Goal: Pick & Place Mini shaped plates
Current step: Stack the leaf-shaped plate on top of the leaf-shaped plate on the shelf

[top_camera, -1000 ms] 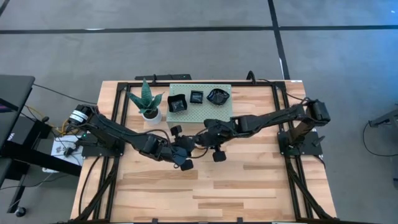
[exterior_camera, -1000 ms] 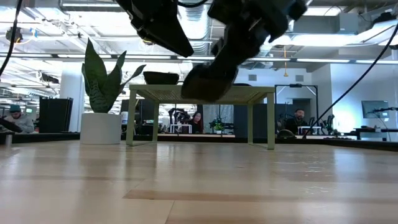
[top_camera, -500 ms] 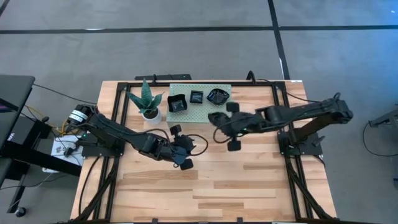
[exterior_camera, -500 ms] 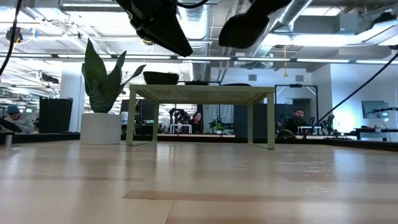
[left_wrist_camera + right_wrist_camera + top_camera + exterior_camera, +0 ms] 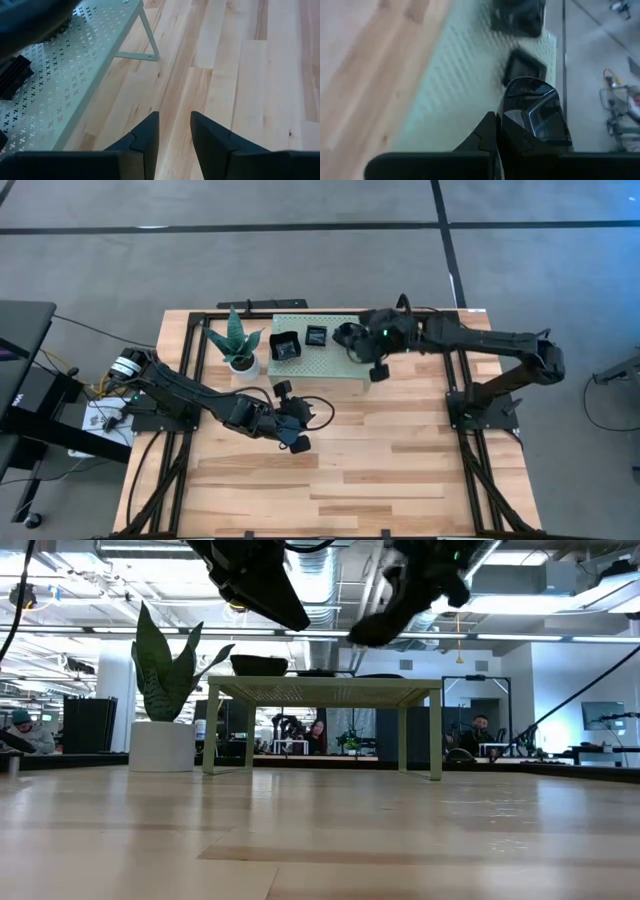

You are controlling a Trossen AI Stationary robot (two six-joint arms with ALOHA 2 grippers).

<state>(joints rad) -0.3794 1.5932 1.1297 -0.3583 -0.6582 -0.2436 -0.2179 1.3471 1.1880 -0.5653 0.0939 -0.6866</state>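
Two arms over the surface [image 5: 400, 470]; the right one has swung back to the green stand [image 5: 322, 362].
Right end effector [image 5: 502, 122], clenched on a mini shaped plate [image 5: 535, 110], now hovers above the stand, so placing looks next. Left end effector [image 5: 172, 131] is released, idle nearby.

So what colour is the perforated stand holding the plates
Pale green perforated stand, dotted with small cross-shaped holes; the left wrist view shows it best.

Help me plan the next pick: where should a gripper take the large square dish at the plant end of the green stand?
On the square dish, I'd pinch the raised rim from above, one finger inside, one outside, on the side facing the bare stretch of stand. It sits open side up; the plant crowds one side, a smaller dish the other.
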